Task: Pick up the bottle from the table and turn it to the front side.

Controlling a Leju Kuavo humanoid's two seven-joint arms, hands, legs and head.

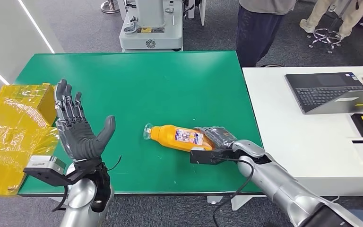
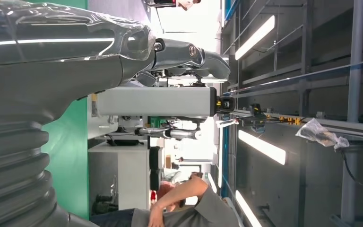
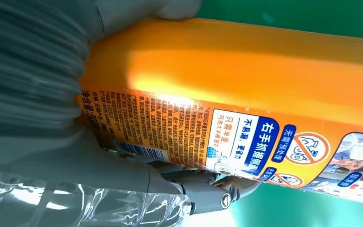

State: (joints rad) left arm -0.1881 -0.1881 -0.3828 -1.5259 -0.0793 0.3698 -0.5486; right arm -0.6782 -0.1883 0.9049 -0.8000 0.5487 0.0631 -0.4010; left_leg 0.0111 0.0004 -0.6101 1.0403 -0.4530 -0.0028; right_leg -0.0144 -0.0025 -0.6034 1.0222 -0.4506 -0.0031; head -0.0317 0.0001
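The step in hand looks like the grasp itself: the right hand is wrapped around the base end of the bottle, thumb on one side and fingers curled under the other in the right wrist view, where the orange body and its printed label fill the frame. The bottle lies on its side on the green table, cap pointing away from the right hand and toward the left hand. I cannot tell whether it is already lifted clear of the table.

The left hand stands upright, palm open and fingers spread, holding nothing, well apart from the bottle's cap end (it may be waiting to help with the turn).

Next, by my reading, the move calls for a firm hold, a lift clear of the table, then a rotation until the front label faces out.

Count: one bottle, one green table, two hands, one yellow box beyond the left hand, one laptop far from the bottle past its base end.
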